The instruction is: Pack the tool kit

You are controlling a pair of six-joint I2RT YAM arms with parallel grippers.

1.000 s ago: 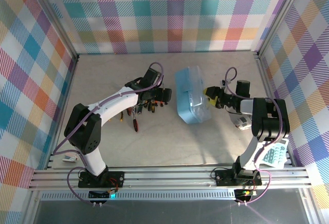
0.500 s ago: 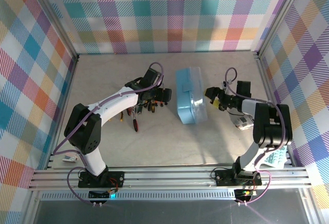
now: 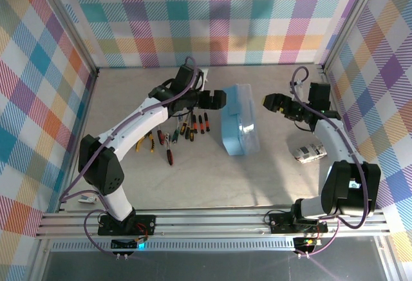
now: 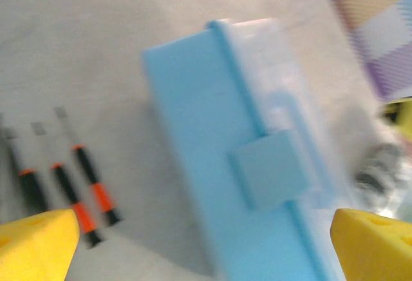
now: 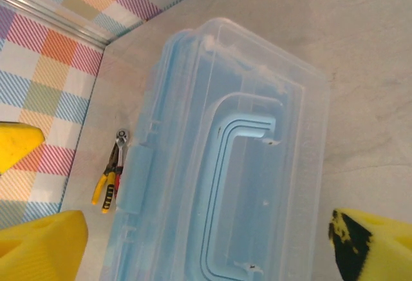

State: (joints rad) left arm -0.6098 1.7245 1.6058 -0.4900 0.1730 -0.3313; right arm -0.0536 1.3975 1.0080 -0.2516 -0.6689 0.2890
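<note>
Left claw (image 3: pixel 217 98) has swung off the screwdrivers (image 3: pixel 193 125) to the far left corner of the light blue case (image 3: pixel 237 121). Right claw (image 3: pixel 274 104) has pulled back from the case's right side. Both claws gape wide, holding nothing. Case lies on its side on the counter (image 3: pixel 193 184), between the claws. Screwdrivers in a row just left of it; pliers (image 3: pixel 149 142) further left, all outside.

Overhead camera; both wrist cameras near case (image 3: pixel 237 125)
</note>
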